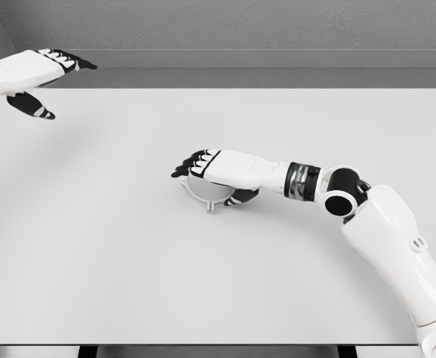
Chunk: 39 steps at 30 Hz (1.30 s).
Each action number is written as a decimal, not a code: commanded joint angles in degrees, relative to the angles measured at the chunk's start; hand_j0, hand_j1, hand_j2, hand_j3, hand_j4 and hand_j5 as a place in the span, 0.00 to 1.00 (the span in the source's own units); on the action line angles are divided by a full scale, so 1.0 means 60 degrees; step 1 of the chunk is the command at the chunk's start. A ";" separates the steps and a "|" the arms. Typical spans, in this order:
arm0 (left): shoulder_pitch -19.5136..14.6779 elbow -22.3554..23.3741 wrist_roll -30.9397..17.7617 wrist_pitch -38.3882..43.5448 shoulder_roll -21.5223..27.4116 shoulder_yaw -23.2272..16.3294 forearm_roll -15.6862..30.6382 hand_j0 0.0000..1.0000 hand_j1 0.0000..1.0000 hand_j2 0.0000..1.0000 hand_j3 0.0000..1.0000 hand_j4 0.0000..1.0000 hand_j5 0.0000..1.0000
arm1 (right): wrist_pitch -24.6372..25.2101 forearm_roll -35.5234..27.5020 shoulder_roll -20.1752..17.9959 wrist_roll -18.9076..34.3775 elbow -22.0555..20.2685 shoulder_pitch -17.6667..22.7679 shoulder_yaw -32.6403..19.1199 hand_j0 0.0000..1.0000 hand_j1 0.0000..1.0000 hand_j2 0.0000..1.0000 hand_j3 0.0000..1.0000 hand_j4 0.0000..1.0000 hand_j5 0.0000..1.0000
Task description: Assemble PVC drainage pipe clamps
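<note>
A small pale grey pipe clamp [205, 197], a curved ring with a short tab at its lower end, lies near the middle of the white table [128, 246]. My right hand [206, 173] hovers right over it, palm down, black-tipped fingers stretched to the left above the ring and the thumb curled under at its right side. Most of the ring is hidden by the hand, and I cannot tell whether the fingers touch it. My left hand [42, 82] is raised at the far left edge of the table, fingers spread, holding nothing.
The table's back edge meets a grey wall strip [277, 60]. The front edge runs along the bottom of the head view. My right forearm [381, 224] crosses the table's right side.
</note>
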 commanded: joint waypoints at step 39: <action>0.1553 -0.0173 0.0006 0.0028 0.1240 0.0344 0.2130 1.00 1.00 1.00 1.00 1.00 1.00 | 0.0023 -0.1182 -0.3480 -0.0005 0.0547 0.1039 -0.4467 1.00 1.00 1.00 1.00 1.00 1.00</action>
